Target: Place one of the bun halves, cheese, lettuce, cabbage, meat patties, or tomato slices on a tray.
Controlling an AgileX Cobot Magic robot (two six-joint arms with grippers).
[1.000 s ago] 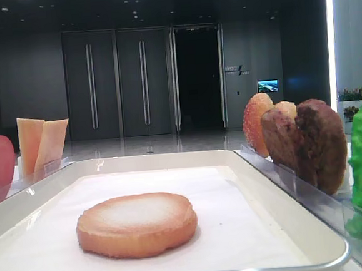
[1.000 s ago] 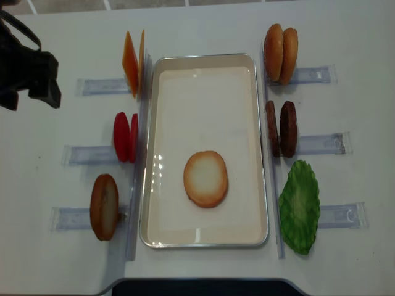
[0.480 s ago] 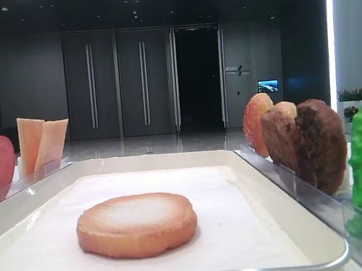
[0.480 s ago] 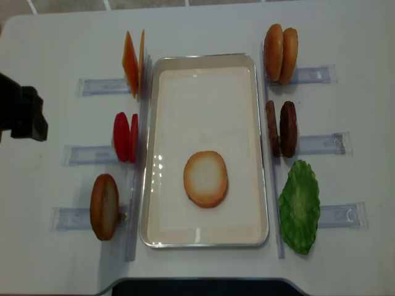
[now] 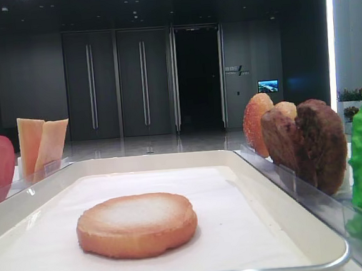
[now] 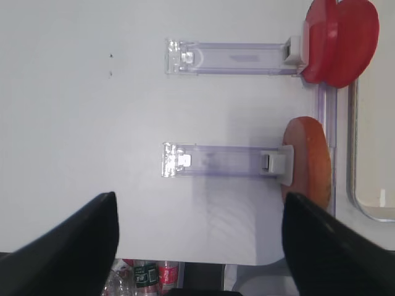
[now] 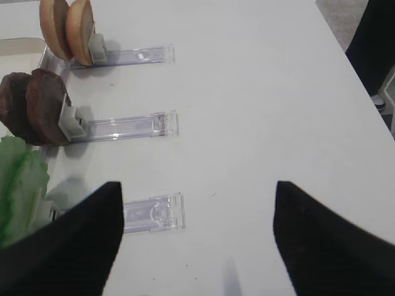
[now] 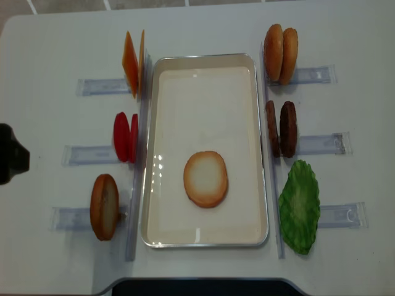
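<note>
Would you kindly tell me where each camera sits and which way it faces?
Exterior high: low at the tray's near end, facing along it; no arm.
Realsense: overhead, looking down; left arm at left edge.
Right wrist: above the table right of the meat patties; open right gripper.
Left wrist: above the table left of the tomato slices; open left gripper.
Both exteriors share the bun half.

we see our left gripper (image 6: pixel 200 246) with its two dark fingers (image 6: pixel 68 246) spread wide over the white table (image 6: pixel 80 92), two clear plastic holders (image 6: pixel 228 58) propping smooth red tomato slices (image 6: pixel 339 40) and a golden-brown bun half (image 6: pixel 305 157).
</note>
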